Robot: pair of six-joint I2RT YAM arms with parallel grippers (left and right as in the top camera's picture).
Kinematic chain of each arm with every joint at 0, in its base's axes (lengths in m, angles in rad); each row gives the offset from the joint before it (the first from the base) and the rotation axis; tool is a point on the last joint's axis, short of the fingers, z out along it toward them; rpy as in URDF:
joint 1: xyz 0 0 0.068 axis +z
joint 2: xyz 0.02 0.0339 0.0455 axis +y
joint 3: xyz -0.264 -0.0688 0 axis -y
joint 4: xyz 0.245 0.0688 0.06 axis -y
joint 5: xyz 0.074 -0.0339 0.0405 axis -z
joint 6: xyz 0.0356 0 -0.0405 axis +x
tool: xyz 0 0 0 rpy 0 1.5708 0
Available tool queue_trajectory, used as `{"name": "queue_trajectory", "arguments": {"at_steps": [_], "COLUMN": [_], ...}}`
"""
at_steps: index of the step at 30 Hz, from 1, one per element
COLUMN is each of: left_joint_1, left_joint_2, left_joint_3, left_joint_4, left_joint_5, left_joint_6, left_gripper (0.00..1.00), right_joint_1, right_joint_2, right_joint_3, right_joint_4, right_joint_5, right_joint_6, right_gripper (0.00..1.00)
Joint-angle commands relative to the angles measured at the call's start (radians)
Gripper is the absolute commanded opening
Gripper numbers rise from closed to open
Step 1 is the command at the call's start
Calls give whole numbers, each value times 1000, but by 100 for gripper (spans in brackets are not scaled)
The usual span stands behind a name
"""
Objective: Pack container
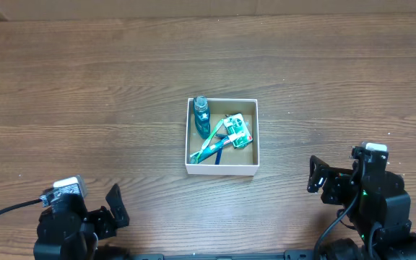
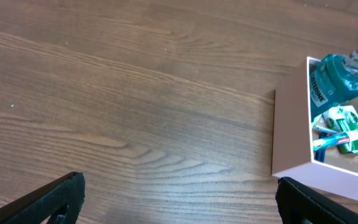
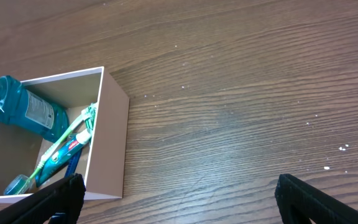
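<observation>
The container (image 1: 222,170) is a shallow white-walled box with a brown floor at the table's middle. Inside lie a teal mouthwash bottle (image 1: 201,116), a green toothpaste tube (image 1: 215,143), a blue toothbrush (image 1: 222,146) and a green packet (image 1: 240,130). My left gripper (image 1: 114,208) is open and empty at the front left, well away from the box. My right gripper (image 1: 322,180) is open and empty at the front right. The box shows in the left wrist view (image 2: 289,137) and in the right wrist view (image 3: 107,146), with the bottle (image 3: 23,111) inside.
The wooden table (image 1: 85,108) stretches all round the box. A pale strip (image 1: 121,7) runs along the far edge.
</observation>
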Motion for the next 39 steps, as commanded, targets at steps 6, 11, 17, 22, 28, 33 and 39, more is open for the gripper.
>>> {"name": "queue_trajectory", "arguments": {"at_steps": [6,11,17,22,28,33,39], "left_joint_1": [-8,-8,-8,-8,-8,-8,-8], "left_joint_2": [-1,-1,-1,-1,-1,-1,-1], "left_joint_3": [-6,-6,-6,-6,-6,-6,-6], "left_joint_4": [-6,-6,-6,-6,-6,-6,-6], "left_joint_5": [-13,-13,-13,-13,-13,-13,-13], "left_joint_6": [-21,-21,-21,-21,-21,-21,-21], "left_gripper": [100,100,100,100,100,100,100], "right_joint_1": [0,-48,-66,-66,-68,-71,-71], "right_joint_2": [-94,-355,-491,-499,-499,-499,-499], "right_joint_3": [-17,-222,-438,-608,-783,-783,-783], "right_joint_4": [2,129,404,775,1004,935,935], "right_joint_5": [16,8,-21,-20,-8,-36,-36], "right_joint_6": [-34,-33,-34,-127,-150,-158,-158], "right_gripper": [100,100,100,100,100,100,100]}}
